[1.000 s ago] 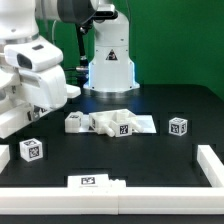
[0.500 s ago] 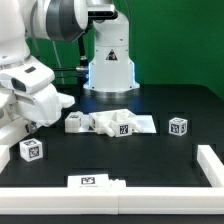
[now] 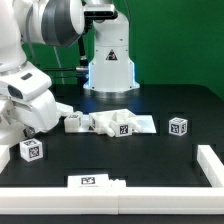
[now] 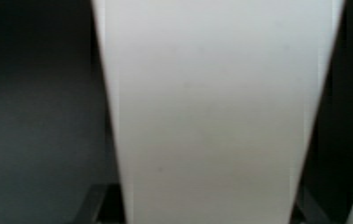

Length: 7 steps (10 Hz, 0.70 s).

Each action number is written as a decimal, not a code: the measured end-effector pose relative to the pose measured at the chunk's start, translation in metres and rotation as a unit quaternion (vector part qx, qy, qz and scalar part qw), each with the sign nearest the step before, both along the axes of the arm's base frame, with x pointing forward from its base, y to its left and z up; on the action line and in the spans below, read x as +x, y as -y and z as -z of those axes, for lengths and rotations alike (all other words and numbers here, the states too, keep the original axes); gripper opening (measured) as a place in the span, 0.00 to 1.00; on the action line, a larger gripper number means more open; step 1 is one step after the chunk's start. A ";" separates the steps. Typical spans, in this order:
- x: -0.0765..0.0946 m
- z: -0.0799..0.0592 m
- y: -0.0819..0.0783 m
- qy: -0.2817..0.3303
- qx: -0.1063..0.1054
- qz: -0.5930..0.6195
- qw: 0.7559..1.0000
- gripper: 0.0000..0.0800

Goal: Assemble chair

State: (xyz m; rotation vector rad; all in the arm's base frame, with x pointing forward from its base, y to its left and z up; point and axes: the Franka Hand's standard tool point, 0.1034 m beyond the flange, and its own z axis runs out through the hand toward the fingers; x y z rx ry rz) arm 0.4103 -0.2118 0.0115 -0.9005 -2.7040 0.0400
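My gripper hangs low over the black table, tucked under my own wrist, and I cannot tell whether its jaws stand apart or closed. A broad white panel of the chair fills my wrist view, very close to the gripper; I cannot tell whether I touch it. A tagged cube sits just beside the gripper. A small block lies near, the heap of pieces is beyond it, and a second cube is well apart.
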 end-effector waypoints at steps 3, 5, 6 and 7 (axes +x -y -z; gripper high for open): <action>-0.001 -0.002 0.006 0.002 -0.003 0.003 1.000 0.36; -0.004 -0.003 0.013 0.003 -0.005 0.009 1.000 0.36; -0.006 0.002 0.015 0.000 -0.003 0.013 1.000 0.36; -0.006 0.004 0.015 -0.002 -0.002 0.015 1.000 0.36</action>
